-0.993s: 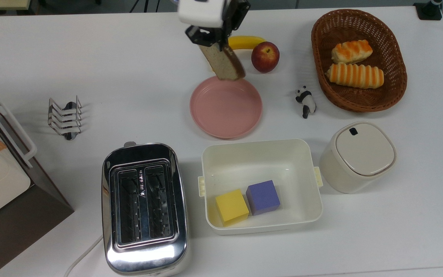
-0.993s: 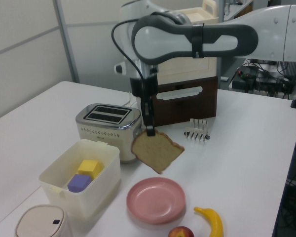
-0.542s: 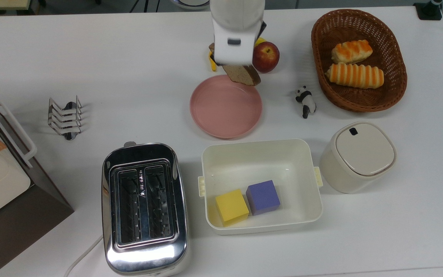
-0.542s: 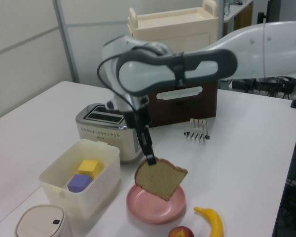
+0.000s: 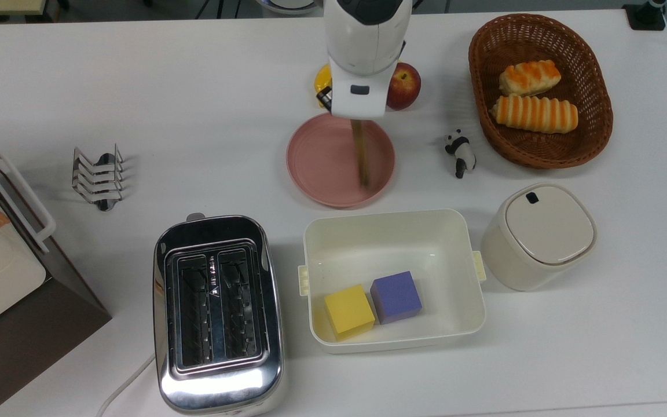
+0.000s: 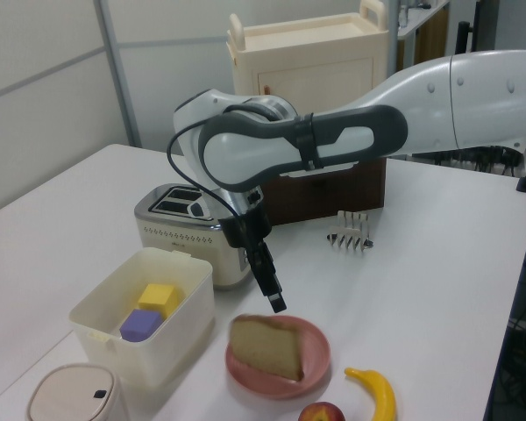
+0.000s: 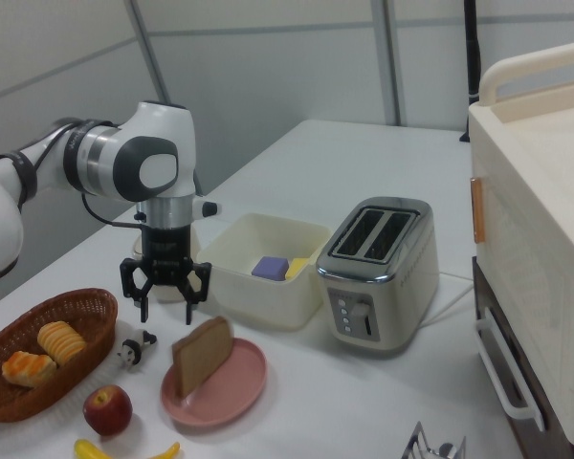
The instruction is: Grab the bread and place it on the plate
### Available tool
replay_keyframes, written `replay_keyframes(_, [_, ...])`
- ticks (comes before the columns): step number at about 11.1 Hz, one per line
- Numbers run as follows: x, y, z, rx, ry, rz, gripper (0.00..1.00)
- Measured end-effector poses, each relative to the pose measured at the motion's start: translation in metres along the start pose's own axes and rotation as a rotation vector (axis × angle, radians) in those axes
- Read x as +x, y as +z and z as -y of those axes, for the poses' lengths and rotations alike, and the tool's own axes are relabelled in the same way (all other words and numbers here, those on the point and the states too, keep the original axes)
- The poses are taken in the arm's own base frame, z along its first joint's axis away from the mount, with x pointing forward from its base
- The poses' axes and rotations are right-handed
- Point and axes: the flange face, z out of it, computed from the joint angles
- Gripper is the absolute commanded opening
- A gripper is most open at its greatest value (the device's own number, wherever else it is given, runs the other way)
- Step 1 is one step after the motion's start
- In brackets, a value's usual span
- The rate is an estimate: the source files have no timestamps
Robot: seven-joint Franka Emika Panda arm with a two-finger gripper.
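Note:
The bread (image 7: 203,354) is a brown slice standing on its edge on the pink plate (image 7: 239,384), leaning a little. From above, the bread (image 5: 360,153) shows edge-on as a thin brown line across the plate (image 5: 319,156). In the left view the bread (image 6: 265,345) rests upright on the plate (image 6: 320,351). My gripper (image 7: 167,306) hangs open just above and beside the slice, fingers spread wide and apart from it. A dark fingertip of the gripper (image 6: 276,303) ends just above the slice's top edge.
An apple (image 5: 401,86) and a banana (image 5: 322,78) lie just beyond the plate, a panda figure (image 5: 461,153) to the top view's right. A white tub (image 5: 391,214) with two blocks, a toaster (image 5: 217,313), a lidded canister (image 5: 542,234), a roll basket (image 5: 542,17) and a toast rack (image 5: 98,176) surround it.
The slice went from hanging in my shut gripper above the plate's far edge to standing on the plate. The fingers have opened and let go of it.

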Motion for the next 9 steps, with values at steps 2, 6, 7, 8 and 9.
replay_keyframes(2, [-0.004,0.005,-0.015,-0.035,0.021,0.029,0.98])
replay_keyframes(6, [-0.026,-0.004,-0.047,-0.111,0.079,0.055,1.0])
replay_keyframes(7, [-0.033,-0.011,-0.056,-0.135,0.108,0.054,1.0])
replay_keyframes(8, [-0.041,-0.018,-0.064,-0.161,0.146,0.051,1.0])
replay_keyframes(9, [-0.048,-0.027,-0.07,-0.195,0.195,0.048,1.0])
